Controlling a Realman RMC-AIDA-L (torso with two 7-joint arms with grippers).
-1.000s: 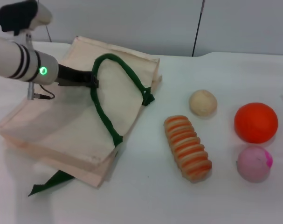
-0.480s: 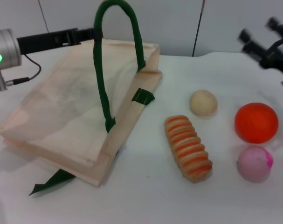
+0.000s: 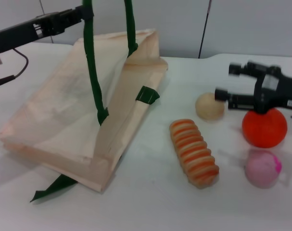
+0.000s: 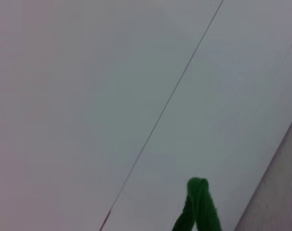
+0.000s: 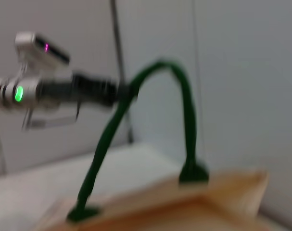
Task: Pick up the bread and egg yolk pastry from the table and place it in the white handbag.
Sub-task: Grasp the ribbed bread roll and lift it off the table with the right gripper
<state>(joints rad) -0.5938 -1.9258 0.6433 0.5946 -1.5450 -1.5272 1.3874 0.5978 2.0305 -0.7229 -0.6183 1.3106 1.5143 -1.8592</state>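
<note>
The white handbag [image 3: 64,115] lies at the left of the table, its upper side pulled up. My left gripper [image 3: 82,13] is shut on one dark green handle [image 3: 92,72] high above it; the same handle [image 4: 196,207] [image 5: 136,120] shows in both wrist views. The striped bread [image 3: 194,152] lies at centre right. Just beyond it sits the pale egg yolk pastry [image 3: 208,107]. My right gripper [image 3: 227,82] hovers open slightly above and to the right of the pastry, holding nothing.
An orange ball [image 3: 264,129] sits under the right arm and a pink ball [image 3: 262,168] in front of it. The bag's other green handle [image 3: 53,186] trails onto the table at the front left. The left arm [image 5: 35,91] shows in the right wrist view.
The left gripper has pulled the handle higher, raising the bag's upper side. The right arm has come in from the far right, down and left, to beside the pastry.
</note>
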